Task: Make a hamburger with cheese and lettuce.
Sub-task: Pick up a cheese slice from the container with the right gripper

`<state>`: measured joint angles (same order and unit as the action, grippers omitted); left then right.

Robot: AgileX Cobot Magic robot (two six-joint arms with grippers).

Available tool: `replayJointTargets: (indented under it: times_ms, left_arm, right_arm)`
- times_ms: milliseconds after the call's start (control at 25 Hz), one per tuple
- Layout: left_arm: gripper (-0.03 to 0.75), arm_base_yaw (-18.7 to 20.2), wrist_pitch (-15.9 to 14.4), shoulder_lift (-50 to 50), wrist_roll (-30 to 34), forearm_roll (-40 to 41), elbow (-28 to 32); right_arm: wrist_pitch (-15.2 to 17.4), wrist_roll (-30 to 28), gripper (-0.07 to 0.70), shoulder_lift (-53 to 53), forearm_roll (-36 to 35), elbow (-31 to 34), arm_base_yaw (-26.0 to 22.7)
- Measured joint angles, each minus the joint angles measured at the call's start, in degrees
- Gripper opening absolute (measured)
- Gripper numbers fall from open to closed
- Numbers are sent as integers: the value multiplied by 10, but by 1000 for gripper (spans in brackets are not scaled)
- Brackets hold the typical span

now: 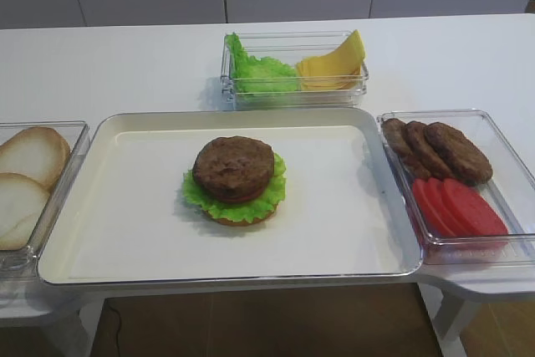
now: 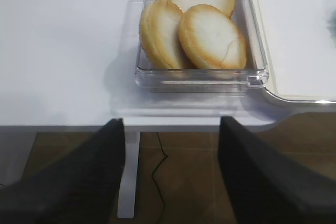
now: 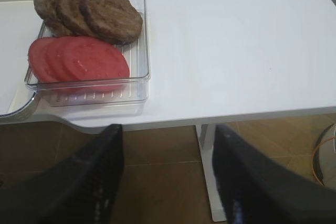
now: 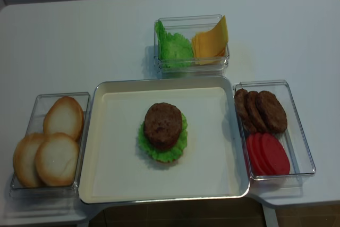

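Note:
The hamburger (image 1: 235,180) stands in the middle of the cream tray (image 1: 334,232): bun base, green leaf, red slice, brown patty on top; it also shows in the realsense view (image 4: 162,131). The cheese (image 1: 333,68) and loose lettuce (image 1: 261,71) sit in a clear box behind the tray, and again in the realsense view, cheese (image 4: 210,41), lettuce (image 4: 173,47). My right gripper (image 3: 168,182) is open and empty, off the table's front edge below the patty box. My left gripper (image 2: 170,177) is open and empty, off the front edge below the bun box. Neither gripper shows in the high views.
A clear box on the right holds brown patties (image 1: 435,150) and red tomato slices (image 1: 458,206). A clear box on the left holds bun halves (image 1: 25,177). In the wrist views I see patties (image 3: 89,14), tomato (image 3: 79,60) and buns (image 2: 194,30). Brown floor lies below.

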<state>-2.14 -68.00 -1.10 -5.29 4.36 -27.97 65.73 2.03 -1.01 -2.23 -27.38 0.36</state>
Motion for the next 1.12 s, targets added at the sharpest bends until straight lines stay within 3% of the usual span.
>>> replayJointTargets:
  times_ms: [1120]
  left_arm:
    - [418,0,0,0,0,0,0]
  right_arm:
    - [0,1,426,0,0,0,0]
